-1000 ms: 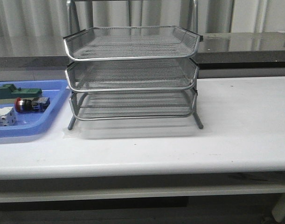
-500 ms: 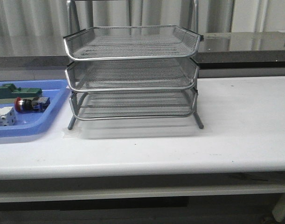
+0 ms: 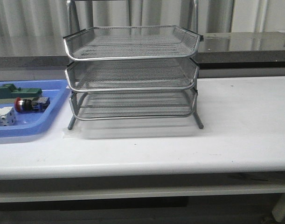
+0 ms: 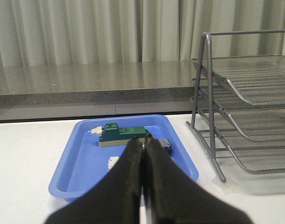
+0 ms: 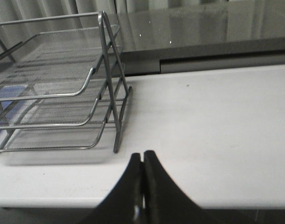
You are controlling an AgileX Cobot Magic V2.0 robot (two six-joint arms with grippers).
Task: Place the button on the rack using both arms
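On the left of the table (image 3: 235, 140) a blue bin (image 3: 49, 122) holds a green block (image 3: 21, 91), a white block (image 3: 3, 117) and, between them, the button (image 3: 28, 104), lying on its side with its red head pointing left. The left end effector (image 4: 143, 144) has its fingers pressed together on nothing, hovering in front of the bin, well short of the button. Further right the rack (image 3: 132, 74) stands on the table with all three mesh trays bare, and the right end effector (image 5: 142, 156) is likewise closed and empty above the table, beside the rack's right legs.
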